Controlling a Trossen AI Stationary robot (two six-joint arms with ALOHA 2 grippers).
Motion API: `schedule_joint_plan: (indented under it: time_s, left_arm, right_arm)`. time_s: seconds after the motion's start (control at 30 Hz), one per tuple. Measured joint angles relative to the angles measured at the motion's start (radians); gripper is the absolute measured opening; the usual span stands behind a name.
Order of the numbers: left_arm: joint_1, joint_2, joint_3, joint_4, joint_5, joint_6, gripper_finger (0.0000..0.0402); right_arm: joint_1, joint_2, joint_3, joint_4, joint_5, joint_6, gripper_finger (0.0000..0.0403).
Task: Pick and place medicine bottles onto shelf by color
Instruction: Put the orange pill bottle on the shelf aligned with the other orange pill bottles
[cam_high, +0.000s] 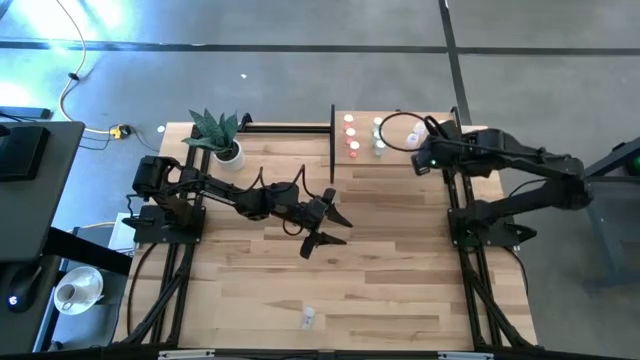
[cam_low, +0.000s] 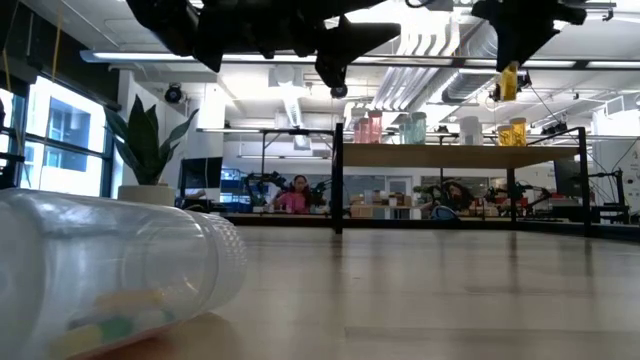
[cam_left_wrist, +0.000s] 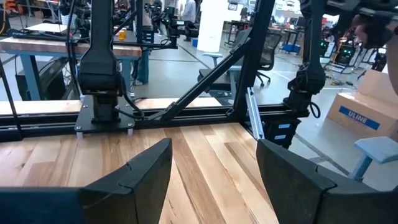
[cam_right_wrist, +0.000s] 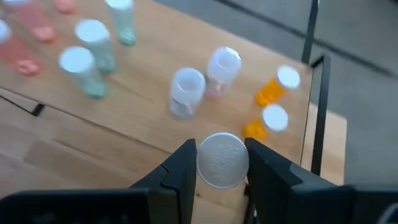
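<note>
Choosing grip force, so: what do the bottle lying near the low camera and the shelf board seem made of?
The lying bottle looks like clear, glossy plastic: the pills inside show through its smooth wall, though glass isn't excluded. The shelf board looks like pale, matte wood with visible grain, on a thin black frame, probably metal.

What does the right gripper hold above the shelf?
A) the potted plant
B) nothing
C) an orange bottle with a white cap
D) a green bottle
C: in the low view an orange bottle hangs from the right gripper above the shelf, and the right wrist view shows its white cap clamped between the fingers.
</note>
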Motion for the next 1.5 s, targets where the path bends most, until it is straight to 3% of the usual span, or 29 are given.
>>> schedule_joint_plan:
  time_s: [0.27,0.47,0.73,1.03,1.5]
  left_arm:
    - [0.000,0.000,0.000,-0.001,0.000,-0.003,0.0225]
    - [0.000,0.000,0.000,-0.023,0.000,-0.001,0.0225]
    - [0.000,0.000,0.000,-0.030,0.000,0.000,0.0225]
    - [0.000,0.000,0.000,-0.029,0.000,0.000,0.0225]
    - [0.003,0.000,0.000,-0.028,0.000,0.000,0.0225]
  right_arm:
    - [-0.118,0.000,0.000,-0.035,-0.100,0.019,0.0108]
    - [-0.140,-0.003,0.000,-0.039,-0.128,0.018,0.0108]
    - [-0.035,-0.044,-0.013,-0.083,-0.140,0.096,0.0108]
    - [0.056,-0.183,-0.236,-0.024,-0.141,0.227,0.0108]
    - [-0.207,-0.218,-0.244,0.141,-0.174,0.106,0.0108]
